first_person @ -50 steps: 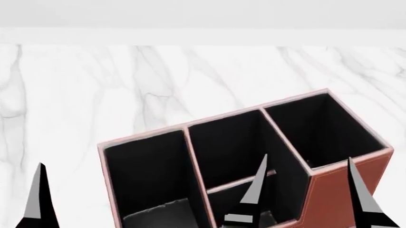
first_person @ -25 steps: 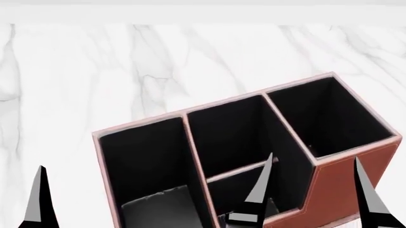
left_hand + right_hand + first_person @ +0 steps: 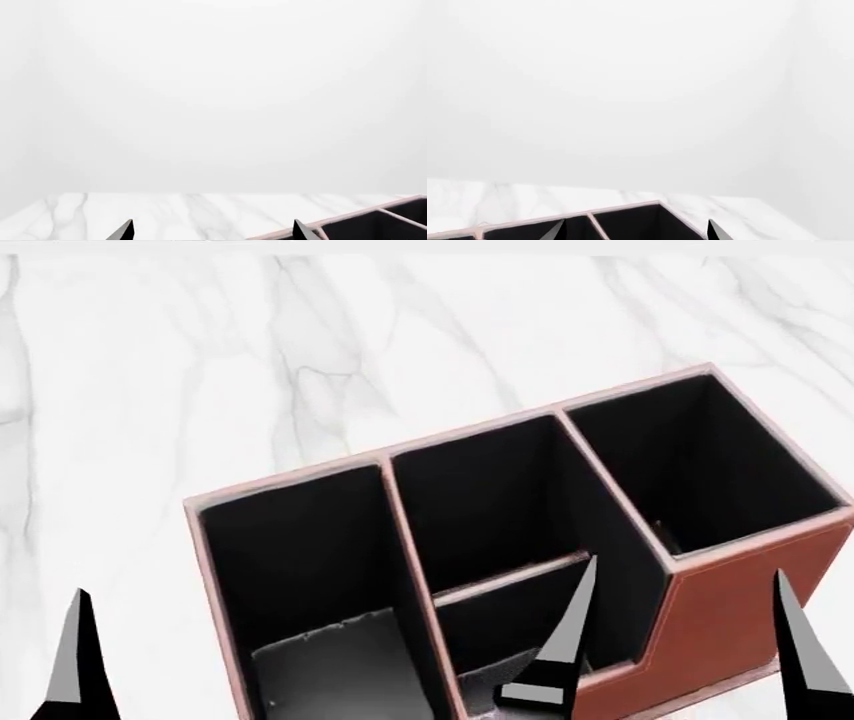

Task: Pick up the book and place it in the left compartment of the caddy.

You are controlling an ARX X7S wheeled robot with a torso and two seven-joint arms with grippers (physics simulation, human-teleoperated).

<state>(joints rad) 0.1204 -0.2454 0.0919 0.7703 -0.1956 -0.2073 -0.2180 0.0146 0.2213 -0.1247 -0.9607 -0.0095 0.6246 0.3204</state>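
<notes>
The reddish-brown caddy (image 3: 734,600) stands on the table, close below me in the head view. Its left compartment (image 3: 294,550) is a long black-lined bay with a greyish floor and nothing in it. The book is out of view in every frame. My right gripper (image 3: 681,640) is open and empty, its two fingertips hanging over the caddy's near right side. It also shows in the right wrist view (image 3: 637,232), above the caddy's rim (image 3: 594,212). My left gripper (image 3: 213,232) is open and empty, left of the caddy (image 3: 347,220). Only one of its fingertips (image 3: 80,640) shows in the head view.
The white marble table top (image 3: 200,360) spreads behind and to the left of the caddy. Its far edge (image 3: 200,194) meets a plain white wall. A square tall-walled bay (image 3: 694,460) forms the caddy's right end, with two short bays split by a crossbar (image 3: 507,580) in the middle.
The head view has tilted down: the caddy now sits higher and larger in the picture, showing more of its floors. The gripper fingertips keep nearly the same places in the picture.
</notes>
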